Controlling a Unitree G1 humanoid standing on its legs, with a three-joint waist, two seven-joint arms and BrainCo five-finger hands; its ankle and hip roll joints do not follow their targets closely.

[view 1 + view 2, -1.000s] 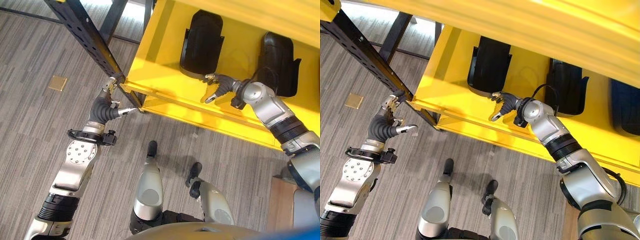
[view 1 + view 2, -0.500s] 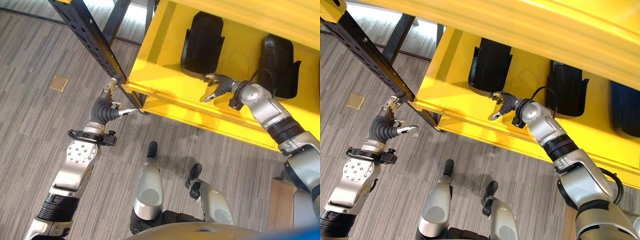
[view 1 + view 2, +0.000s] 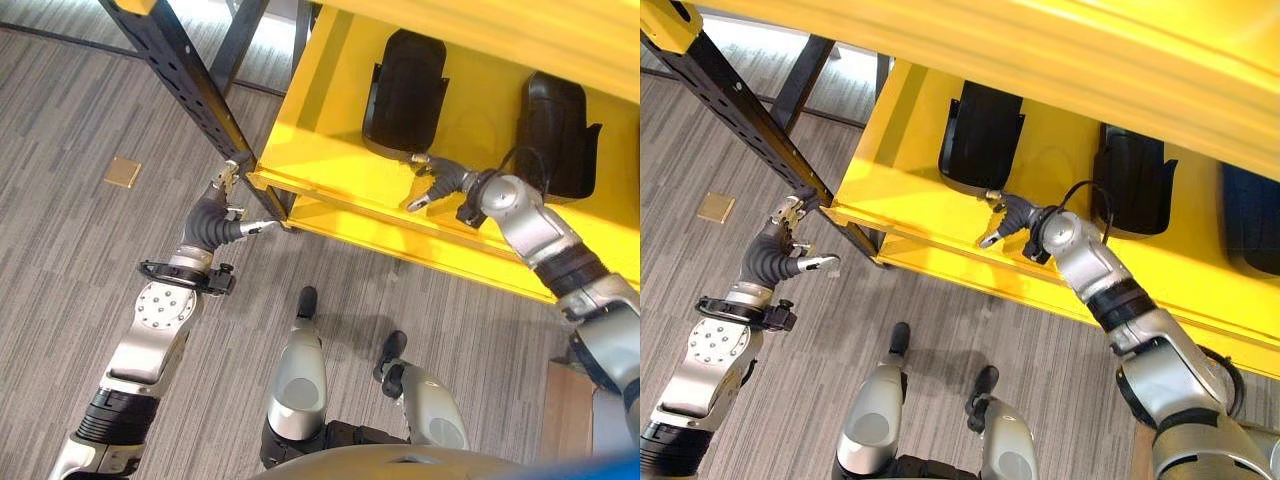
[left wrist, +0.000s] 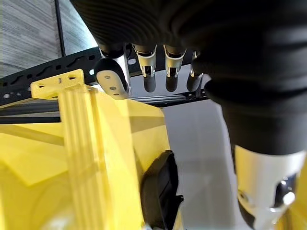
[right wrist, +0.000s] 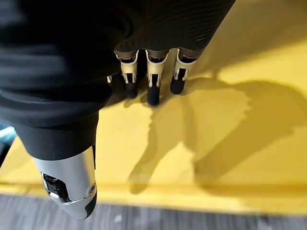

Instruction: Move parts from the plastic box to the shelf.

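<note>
Black moulded parts stand on the yellow shelf (image 3: 330, 150): one at the left (image 3: 405, 88), a second to its right (image 3: 552, 130), and a third further right (image 3: 1252, 215). My right hand (image 3: 440, 183) hovers over the shelf board just in front of the left part. It is open and holds nothing, its fingers (image 5: 148, 81) straight above bare yellow board. My left hand (image 3: 222, 205) is at the shelf's near left corner, open and empty, thumb stuck out. Its fingers (image 4: 148, 72) point toward the black upright.
A black perforated upright (image 3: 180, 70) rises at the shelf's left corner, right beside my left hand. An upper yellow shelf board (image 3: 1090, 50) overhangs the parts. A small brass plate (image 3: 124, 171) is set in the grey floor. A wooden surface (image 3: 560, 420) shows at the lower right.
My right hand has turned a little and shifted slightly along the shelf board in front of the left part. The left hand has stayed at the corner. The view has shifted slightly.
</note>
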